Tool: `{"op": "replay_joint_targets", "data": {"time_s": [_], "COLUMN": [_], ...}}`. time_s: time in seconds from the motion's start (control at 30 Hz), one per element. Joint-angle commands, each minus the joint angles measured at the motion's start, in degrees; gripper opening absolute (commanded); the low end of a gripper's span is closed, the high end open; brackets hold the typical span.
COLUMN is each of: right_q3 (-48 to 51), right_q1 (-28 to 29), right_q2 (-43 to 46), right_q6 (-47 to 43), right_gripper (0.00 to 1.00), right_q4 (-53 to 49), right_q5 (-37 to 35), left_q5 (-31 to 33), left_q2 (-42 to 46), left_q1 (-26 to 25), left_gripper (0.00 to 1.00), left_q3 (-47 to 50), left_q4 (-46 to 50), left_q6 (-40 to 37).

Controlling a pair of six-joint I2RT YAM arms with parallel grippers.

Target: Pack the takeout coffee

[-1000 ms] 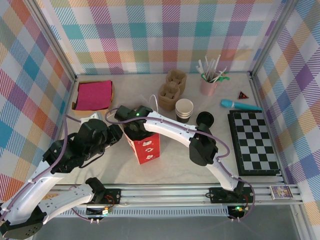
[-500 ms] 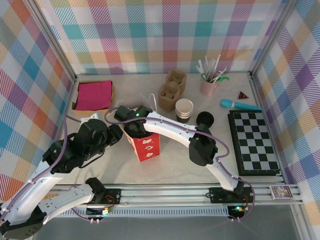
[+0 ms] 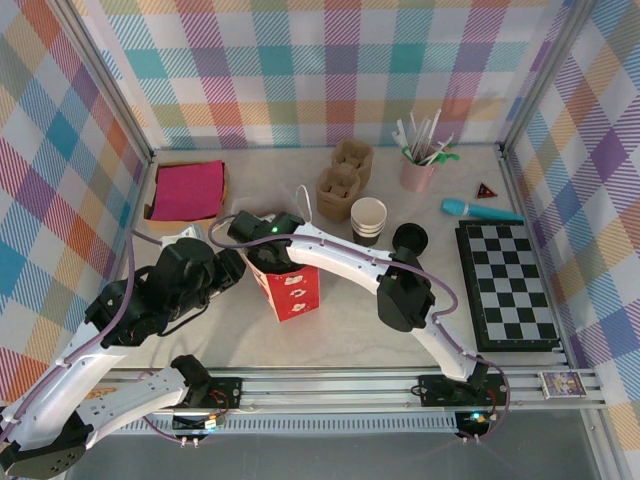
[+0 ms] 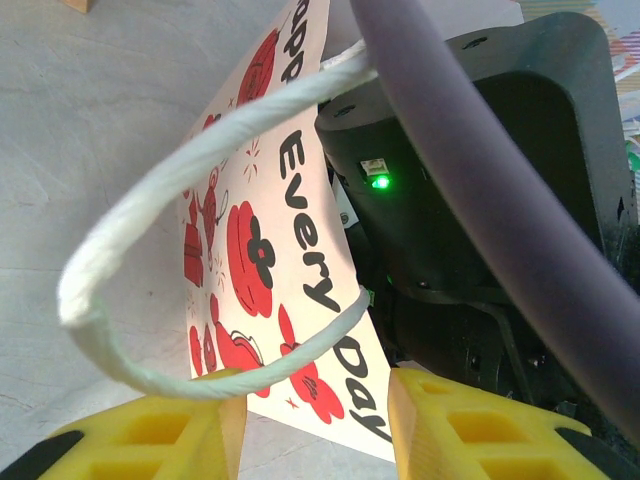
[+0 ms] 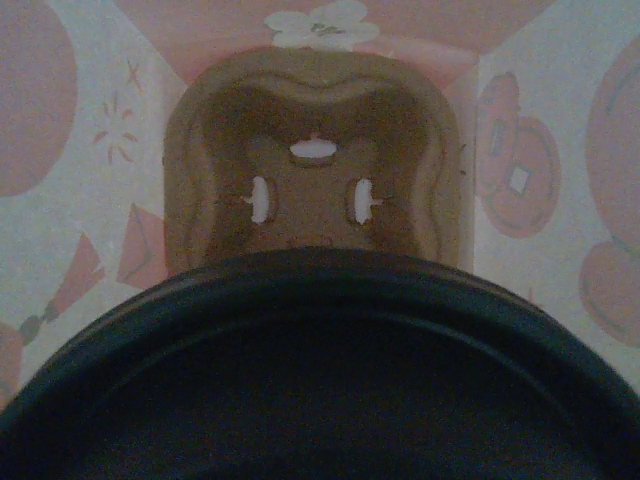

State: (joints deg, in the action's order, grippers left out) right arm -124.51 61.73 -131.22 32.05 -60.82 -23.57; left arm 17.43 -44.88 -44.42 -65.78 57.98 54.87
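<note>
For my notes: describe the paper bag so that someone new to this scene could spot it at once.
On the grey tabletop walled by pastel plaid panels, look left of the black-and-white chessboard, at the table's middle. There stands the red-and-white printed paper bag with a white cord handle. Unlike the plain brown pulp cup carriers behind it, it is bright red.

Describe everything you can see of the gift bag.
The paper gift bag stands upright, mouth open, mid-table: one face red, another white with red figures and black lettering. A white rope handle loops from its rim at the left end effector's fingers. The right arm reaches inside; a brown pulp cup carrier lies at its bottom.
</note>
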Motion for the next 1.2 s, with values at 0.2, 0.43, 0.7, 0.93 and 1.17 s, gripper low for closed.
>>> {"op": "replay_joint_targets", "data": {"time_s": [0.2, 0.43, 0.7, 0.93, 1.17], "right_q3": [0.3, 0.1, -4.3, -8.8, -10.5], "right_q1": [-0.6, -0.6, -0.6, -0.6, -0.6], "right_q2": [-5.9, -4.7, -0.2, 2.3, 2.9], "right_q6": [-1.2, -1.1, -1.3, -2.2, -2.4], "right_gripper": [0.44, 0.44, 0.44, 0.44, 0.44], "right_q4": [0.5, -0.1, -2.7, -5.4, -6.6], "right_q5": [4.4, 4.2, 0.2, -2.6, -2.7], "left_q5": [0.0, -0.1, 0.0, -0.3, -0.3], "left_q2": [0.3, 0.3, 0.4, 0.2, 0.2], "left_q1": [0.5, 0.5, 0.6, 0.7, 0.8], "left_gripper": [0.42, 0.42, 0.42, 0.42, 0.42], "left_q3": [0.9, 1.0, 1.3, 1.3, 1.4], "left_q4": [-0.8, -0.8, -0.8, -1.0, -1.0], "left_q6": [0.4, 0.3, 0.5, 0.5, 0.5]}}
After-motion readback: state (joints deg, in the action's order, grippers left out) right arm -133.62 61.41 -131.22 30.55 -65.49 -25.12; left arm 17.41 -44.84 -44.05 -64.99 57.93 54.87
